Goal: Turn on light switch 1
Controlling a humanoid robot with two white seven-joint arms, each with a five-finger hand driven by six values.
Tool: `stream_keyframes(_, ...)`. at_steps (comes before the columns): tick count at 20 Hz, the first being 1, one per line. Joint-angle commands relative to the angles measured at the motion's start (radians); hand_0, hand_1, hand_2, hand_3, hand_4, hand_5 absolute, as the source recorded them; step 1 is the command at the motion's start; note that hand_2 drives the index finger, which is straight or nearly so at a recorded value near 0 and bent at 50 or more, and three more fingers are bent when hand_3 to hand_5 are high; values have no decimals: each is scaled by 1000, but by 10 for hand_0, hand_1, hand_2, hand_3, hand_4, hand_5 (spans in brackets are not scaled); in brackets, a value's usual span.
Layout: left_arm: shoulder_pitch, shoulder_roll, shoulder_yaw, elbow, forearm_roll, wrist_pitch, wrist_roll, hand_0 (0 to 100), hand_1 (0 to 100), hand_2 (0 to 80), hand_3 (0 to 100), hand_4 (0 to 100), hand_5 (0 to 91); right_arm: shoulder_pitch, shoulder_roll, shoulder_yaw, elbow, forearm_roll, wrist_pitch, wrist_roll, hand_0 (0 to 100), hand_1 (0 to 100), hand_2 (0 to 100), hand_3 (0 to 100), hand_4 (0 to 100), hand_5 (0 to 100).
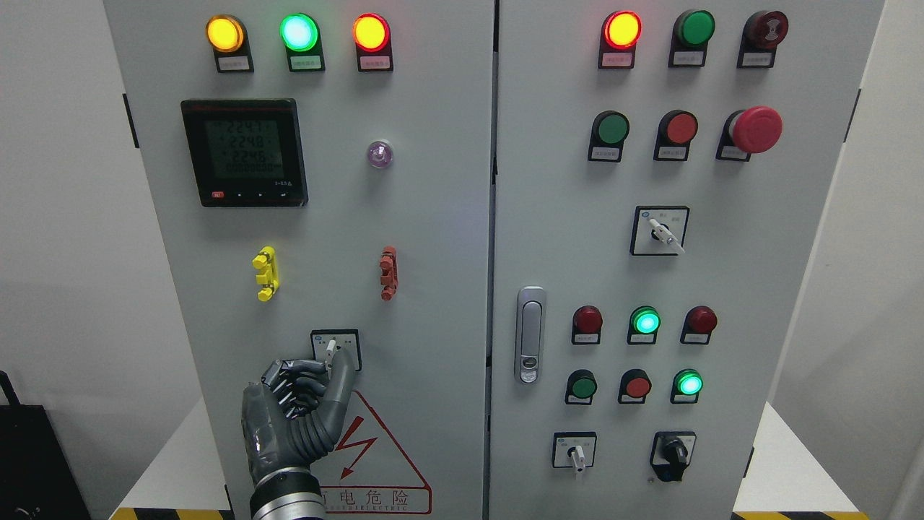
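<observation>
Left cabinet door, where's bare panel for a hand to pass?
Bare: between the meter and yellow clip, and right of the red clip. Crowded: low down, where the left hand meets the selector switch.

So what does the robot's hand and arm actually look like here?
Only the left hand shows: dark grey, glossy, with jointed, segmented fingers and a thick thumb ribbed like a bellows at its base. A shiny silver metal cuff rings the wrist. No cables or markings visible.
</observation>
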Motion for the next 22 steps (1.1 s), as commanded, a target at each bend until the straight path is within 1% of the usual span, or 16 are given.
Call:
stream_keyframes(1, 0, 0, -7, 1, 0, 1, -5, 220, 632, 582, 854, 884, 782, 0, 0, 0, 0, 0, 0, 1, 0, 0, 0, 0, 0, 0)
stream_keyframes(9, 0, 0, -8, 1, 0, 1, -5, 266, 620, 582, 854, 885, 782, 0, 0, -1, 0, 0, 0, 1, 0, 0, 0, 0, 0, 0)
stream_keyframes(22, 1, 0, -10, 2, 0, 1, -5, 298, 614, 589, 859, 887, 782, 0, 0, 0, 0, 0, 0, 1, 0, 0, 0, 0, 0, 0)
